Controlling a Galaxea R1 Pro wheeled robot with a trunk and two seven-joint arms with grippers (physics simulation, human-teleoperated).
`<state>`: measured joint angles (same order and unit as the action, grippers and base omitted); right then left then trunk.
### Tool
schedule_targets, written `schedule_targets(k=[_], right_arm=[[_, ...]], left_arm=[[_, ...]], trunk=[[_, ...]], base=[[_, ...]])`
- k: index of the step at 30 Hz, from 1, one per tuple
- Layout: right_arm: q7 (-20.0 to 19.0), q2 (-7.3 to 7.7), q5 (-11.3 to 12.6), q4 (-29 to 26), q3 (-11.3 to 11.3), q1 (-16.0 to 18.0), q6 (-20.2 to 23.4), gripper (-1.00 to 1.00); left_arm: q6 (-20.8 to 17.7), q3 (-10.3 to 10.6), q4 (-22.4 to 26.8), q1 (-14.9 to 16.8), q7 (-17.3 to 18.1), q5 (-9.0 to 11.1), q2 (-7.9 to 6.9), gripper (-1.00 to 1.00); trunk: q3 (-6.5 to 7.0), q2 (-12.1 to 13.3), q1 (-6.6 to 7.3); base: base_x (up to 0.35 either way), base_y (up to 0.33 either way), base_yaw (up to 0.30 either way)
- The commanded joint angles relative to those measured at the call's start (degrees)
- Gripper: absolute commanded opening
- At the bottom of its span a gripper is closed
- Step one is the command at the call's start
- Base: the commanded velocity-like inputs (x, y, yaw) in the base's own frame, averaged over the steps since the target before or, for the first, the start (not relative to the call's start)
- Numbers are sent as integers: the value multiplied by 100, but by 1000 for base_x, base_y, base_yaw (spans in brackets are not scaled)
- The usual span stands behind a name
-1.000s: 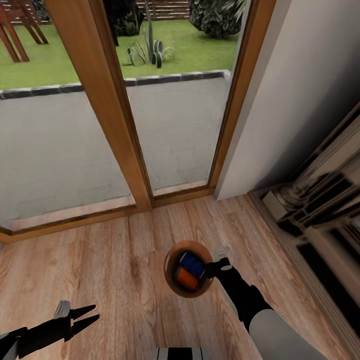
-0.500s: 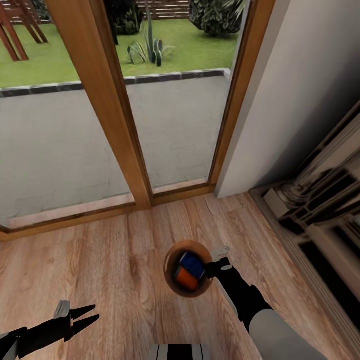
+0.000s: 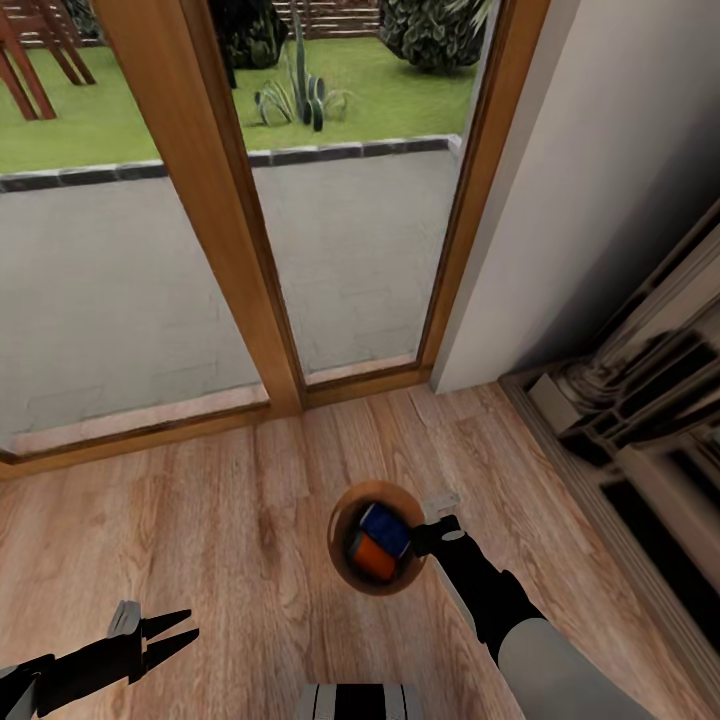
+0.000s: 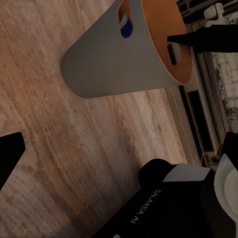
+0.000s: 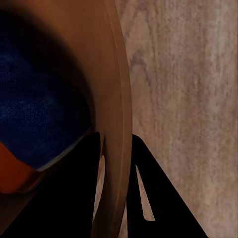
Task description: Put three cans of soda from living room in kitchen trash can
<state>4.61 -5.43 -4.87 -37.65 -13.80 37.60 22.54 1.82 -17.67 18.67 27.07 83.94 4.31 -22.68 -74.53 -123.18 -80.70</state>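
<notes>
Near the glass door: trash can [image 3: 345, 555] hangs over the wood floor [image 3: 220, 540], carried by the right hand [image 3: 428, 540] at its rim, beside the brick fireplace [image 3: 640, 430].
Right hand: clamped on the bin's rim, one finger [image 5: 74, 198] inside the wall and the other outside, as the right wrist view shows; a pinch on the rim lets the bin be carried upright with its load inside.
Left hand [image 3: 165, 632]: low at the left, well apart from the bin, fingers spread and holding nothing, probably kept free for the remaining can.
Cans: a blue can [image 3: 385, 528] and an orange can [image 3: 375, 558] lie touching inside the bin; a third can I cannot make out.
Bin's look: round, tapered, light grey outside [image 4: 119, 59], glossy brown-copper inside, with a cut-out handle hole near the rim.
Progress, judged: two cans binned, kitchen not reached.
</notes>
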Motion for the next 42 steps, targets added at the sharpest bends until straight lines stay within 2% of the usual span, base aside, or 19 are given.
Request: schedule_targets(k=[1,5,11,17,21,26,31,42], right_arm=[[-27,-2,31,-6,0,2,-4,-100],[-26,-2,30,-6,0,2,-4,-100],[-28,-2,32,-6,0,2,-4,-100],[-28,-2,33,-6,0,2,-4,-100],[-26,-2,32,-6,0,2,-4,-100],[-29,-2,30,-6,0,2,-4,-100],[-30,-2,32,-6,0,2,-4,-100],[-28,-2,30,-6,0,2,-4,-100]], left_arm=[[-1,0,-1,0,0,0,0,100],[-1,0,-1,0,0,0,0,100],[-2,0,-3,0,0,0,0,100],[-5,-1,0,0,0,0,0,100],[-5,-1,-2,0,0,-2,0,100],[-6,-4,-2,0,0,-1,0,100],[-6,-4,-2,0,0,0,0,100],[-6,-2,0,0,0,-1,0,100]], trunk=[[0,0,0],[0,0,0],[-107,-241,-131],[-107,-241,-131],[-179,-401,-219],[-179,-401,-219],[-269,-602,-329],[-287,-642,-351]], base=[[0,0,0],[0,0,0],[0,0,0],[0,0,0],[0,0,0],[0,0,0],[0,0,0],[0,0,0]])
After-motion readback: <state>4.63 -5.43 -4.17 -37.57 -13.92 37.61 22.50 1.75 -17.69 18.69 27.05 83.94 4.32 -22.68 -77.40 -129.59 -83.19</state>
